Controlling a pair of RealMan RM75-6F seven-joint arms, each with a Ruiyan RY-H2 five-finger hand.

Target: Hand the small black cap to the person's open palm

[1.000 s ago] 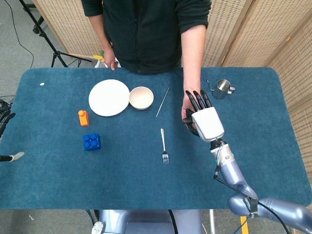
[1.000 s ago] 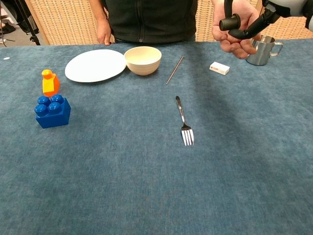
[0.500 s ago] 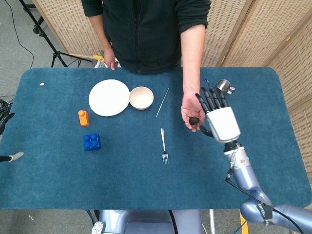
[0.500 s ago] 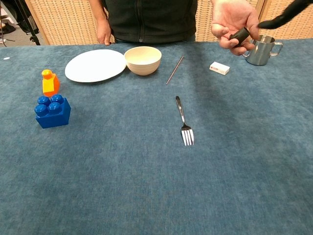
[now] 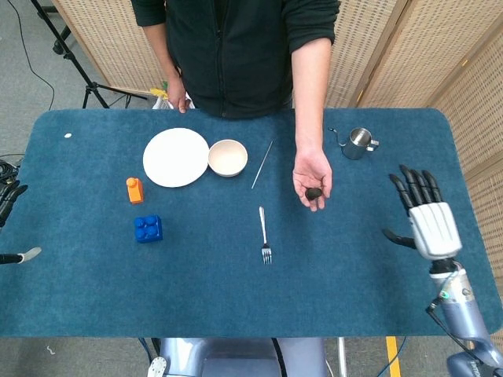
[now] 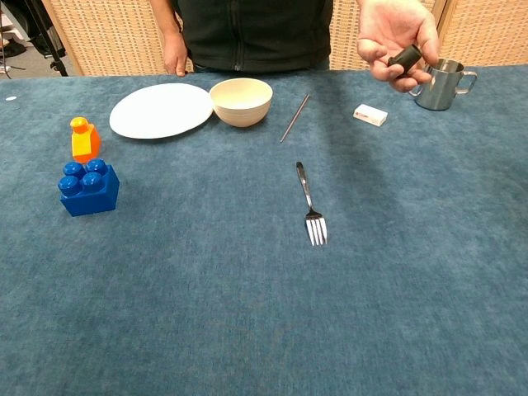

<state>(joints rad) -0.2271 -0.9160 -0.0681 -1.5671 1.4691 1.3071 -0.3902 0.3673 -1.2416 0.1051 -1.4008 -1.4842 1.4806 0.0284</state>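
One cap is all this task concerns, and the small black cap (image 5: 313, 192) lies in the person's open palm (image 5: 312, 174), off to the left of my right hand (image 5: 428, 220) and a little farther from me, well apart from it. In the chest view the cap (image 6: 405, 57) rests tilted across the curled fingers of the palm (image 6: 394, 33), its long axis slanting up toward the right. My right hand hangs clear over the blue table (image 5: 354, 275) with its fingers spread and nothing in them. My left hand (image 5: 8, 196) barely shows at the far left edge; I see dark fingertips but cannot tell how they are set. The right hand is by far the nearer to the cap.

I judge the handover done, so the coming move is only a retreat. Room is generous: the cloth under and behind the right hand is bare, and the table's right edge sits just beyond it. The metal cup (image 5: 358, 143) stands forward and to the left of the hand, between it and the person's arm, and the small white box (image 6: 370, 115) lies below the palm. I would pull straight back toward me, away from both.
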